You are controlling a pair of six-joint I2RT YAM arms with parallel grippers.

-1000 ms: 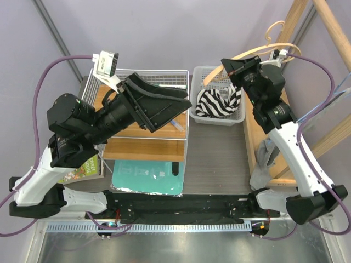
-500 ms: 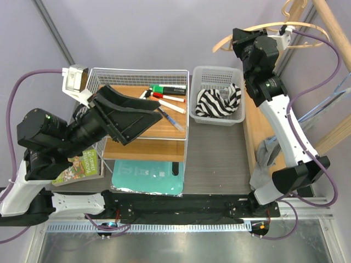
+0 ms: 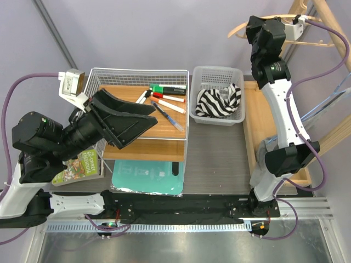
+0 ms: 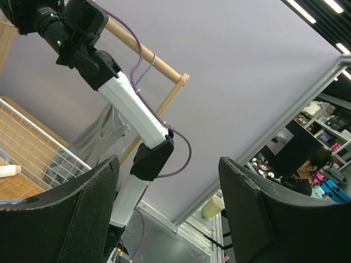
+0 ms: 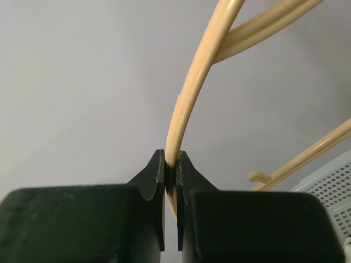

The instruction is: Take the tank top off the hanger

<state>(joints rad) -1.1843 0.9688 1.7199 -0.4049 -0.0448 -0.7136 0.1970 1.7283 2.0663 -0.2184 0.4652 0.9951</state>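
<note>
The table carries, toward 10 o'clock, a wire basket with a wooden board inside it. A teal mat lies at its 6 o'clock side. Above the basket the left arm is raised, its end effector spread wide apart and holding nothing. The right arm stretches up toward 1 o'clock, alongside the wooden rack. Its end effector is pinched tight on the thin cream rod of the hanger, which is bare. At 12 o'clock on the table sits a white plastic basket holding a zebra-striped cloth. A grey garment hangs at 3 o'clock, on a blue hanger on the rack, against the wooden tray's edge just beside the right arm's lower link. A book lies at 8 o'clock, partly under the left arm. Several markers rest on the board at the wire basket's far side.
</note>
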